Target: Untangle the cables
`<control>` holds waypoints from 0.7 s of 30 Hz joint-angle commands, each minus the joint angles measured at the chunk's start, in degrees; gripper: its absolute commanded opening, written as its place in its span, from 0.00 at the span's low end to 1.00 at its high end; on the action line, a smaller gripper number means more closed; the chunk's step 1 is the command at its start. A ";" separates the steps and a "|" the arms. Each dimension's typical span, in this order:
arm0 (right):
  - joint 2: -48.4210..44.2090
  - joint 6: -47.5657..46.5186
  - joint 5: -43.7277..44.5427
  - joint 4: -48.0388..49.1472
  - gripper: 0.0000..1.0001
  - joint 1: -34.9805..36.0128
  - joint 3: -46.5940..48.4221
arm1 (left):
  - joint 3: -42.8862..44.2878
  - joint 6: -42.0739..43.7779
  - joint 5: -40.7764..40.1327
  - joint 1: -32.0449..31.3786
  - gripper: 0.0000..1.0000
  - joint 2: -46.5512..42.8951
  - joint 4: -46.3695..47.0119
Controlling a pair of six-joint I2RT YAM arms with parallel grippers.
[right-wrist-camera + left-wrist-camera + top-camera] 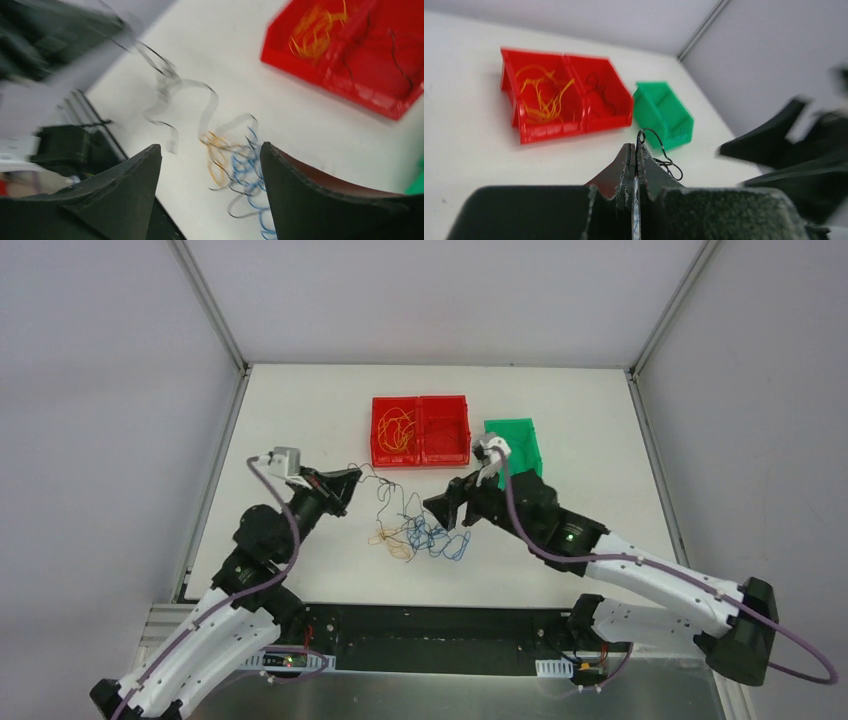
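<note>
Top external: some cables [397, 430] lie binned at twelve o'clock, the tangle [420, 535] unsorted centrally, left gripper [634, 150] clamped on a dark wire [659, 142], right gripper [210, 150] gaping.

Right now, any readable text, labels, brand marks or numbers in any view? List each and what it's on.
No readable text in any view.
red bins: no label visible.
green bin: no label visible.
small circuit board at the left arm's base: any print is too small to read.
left end effector, right end effector: no markings show; the wrist views are partly blurred.
</note>
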 commanded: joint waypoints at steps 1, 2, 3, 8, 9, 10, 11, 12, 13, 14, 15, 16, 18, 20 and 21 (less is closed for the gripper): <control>6.26 -2.27 7.29 5.04 0.75 0.16 -2.98 | -2.44 2.26 -5.58 -0.22 0.00 -10.61 7.44; 8.02 -2.53 7.66 6.30 0.75 0.19 -3.29 | -3.38 2.21 -6.39 -0.26 0.00 -13.22 7.35; 9.89 -3.31 7.48 8.13 0.74 0.19 -3.86 | -3.77 2.92 -6.80 -0.28 0.00 -15.71 6.80; 18.55 -5.93 0.58 14.20 0.72 0.29 -3.60 | -5.62 2.91 -11.55 -1.30 0.00 -26.31 3.53; 19.65 -7.79 -0.96 15.41 0.73 0.39 -3.46 | -6.30 2.86 -12.24 -1.88 0.00 -27.27 3.82; 20.80 -8.74 -2.32 16.73 0.74 0.50 -3.42 | -6.49 2.92 -12.72 -2.54 0.00 -27.39 3.91; 21.86 -9.76 -3.55 18.04 0.74 0.58 -3.32 | -6.33 3.13 -12.79 -3.07 0.00 -27.45 3.92; 23.07 -10.60 -4.24 18.82 0.74 0.76 -3.16 | -6.02 3.45 -12.61 -3.52 0.00 -27.44 3.81; 24.27 -11.42 -4.63 19.05 0.75 0.86 -2.69 | -5.54 3.73 -12.40 -3.87 0.00 -27.09 3.57; 25.28 -12.11 -6.26 19.04 0.75 0.91 -2.18 | -5.21 3.93 -12.08 -4.18 0.00 -26.66 3.37; 26.35 -12.55 -7.48 19.02 0.74 1.05 -1.72 | -4.94 4.06 -11.80 -4.37 0.00 -26.33 3.21; 27.35 -12.93 -7.94 19.03 0.74 1.14 -1.24 | -4.76 4.08 -11.58 -4.43 0.00 -26.09 3.18; 29.74 -13.49 -7.53 18.92 0.73 1.36 -0.08 | -4.81 4.09 -11.60 -4.51 0.00 -25.99 3.17; 32.09 -14.02 -6.35 18.57 0.69 1.38 1.40 | -4.91 3.99 -11.54 -4.52 0.00 -26.15 3.16; 33.13 -14.32 -5.94 18.47 0.65 1.35 2.22 | -4.94 4.00 -11.53 -4.53 0.00 -26.21 3.21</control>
